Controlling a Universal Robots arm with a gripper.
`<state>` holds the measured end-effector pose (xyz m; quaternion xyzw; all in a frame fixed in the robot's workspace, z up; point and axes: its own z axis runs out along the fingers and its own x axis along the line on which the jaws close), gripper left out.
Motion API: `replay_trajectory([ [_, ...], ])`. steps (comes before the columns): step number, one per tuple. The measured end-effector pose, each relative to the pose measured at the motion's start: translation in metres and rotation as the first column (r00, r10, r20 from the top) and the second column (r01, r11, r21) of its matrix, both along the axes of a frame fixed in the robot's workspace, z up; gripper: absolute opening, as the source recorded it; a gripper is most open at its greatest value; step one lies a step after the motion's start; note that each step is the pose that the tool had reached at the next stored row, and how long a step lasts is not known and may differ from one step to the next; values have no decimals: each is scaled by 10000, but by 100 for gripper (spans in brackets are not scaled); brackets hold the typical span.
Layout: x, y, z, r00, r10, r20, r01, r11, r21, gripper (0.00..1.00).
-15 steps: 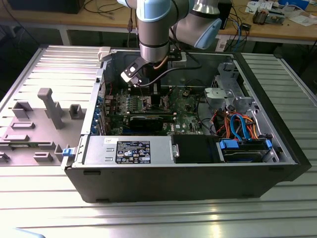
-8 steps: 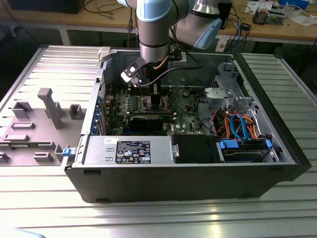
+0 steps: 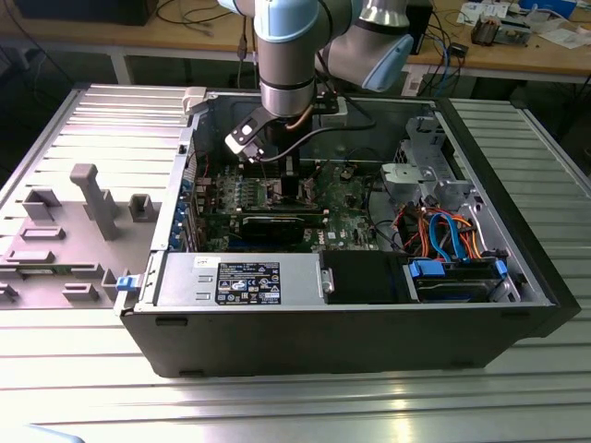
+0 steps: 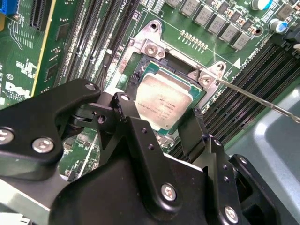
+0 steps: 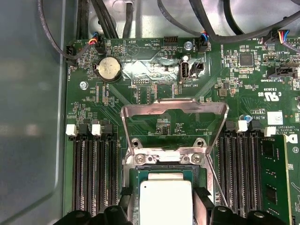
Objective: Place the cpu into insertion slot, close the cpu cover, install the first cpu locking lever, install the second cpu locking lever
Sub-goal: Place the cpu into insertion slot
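Closest to the lens in the second wrist view, the black hand (image 4: 158, 119) hangs low over the socket, its two fingers (image 4: 123, 107) set apart on either side of the cpu (image 4: 164, 98). The cpu lies flat in the insertion slot (image 4: 152, 47), silver top up, square within the grey rim. In the first wrist view a thin dark strip seems to separate the chip from one finger. So we read the hand as open to just over the chip's width and not clamping it, though the angle is poor.

Just past the slot, the cpu cover (image 5: 174, 102) is swung up and back from its hinge, and the green motherboard (image 5: 154, 84) shows through its large central opening. A thin metal locking lever (image 4: 253, 97) runs out sideways from a corner of the slot, unlatched. Rows of long black memory slots (image 5: 91, 173) flank the socket on both sides. Beyond the cover sits a round coin cell (image 5: 108, 69).

In the exterior view, the arm (image 3: 291, 55) reaches straight down into the open computer case (image 3: 342, 323), which lies on its side on a ribbed metal bench (image 3: 277, 406). Blue and orange cables (image 3: 443, 231) bunch at the exterior view's right end of the case. Grey fixture blocks (image 3: 92, 198) stand on the bench right beside the case, towards the exterior view's left.
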<state>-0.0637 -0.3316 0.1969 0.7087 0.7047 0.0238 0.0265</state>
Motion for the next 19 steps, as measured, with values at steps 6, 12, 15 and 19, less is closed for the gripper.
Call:
replay_trajectory([
  [6, -1, -1, 0, 10000, -1, -1, 1, 10000, -4, 62],
  [12, -1, 0, 0, 10000, 0, -1, 0, 10000, -1, 55],
  [15, -1, 0, -1, 10000, 0, -1, 0, 10000, -1, 55],
  [19, -1, 0, 55, 10000, -1, 0, 1, 10000, 1, 55],
])
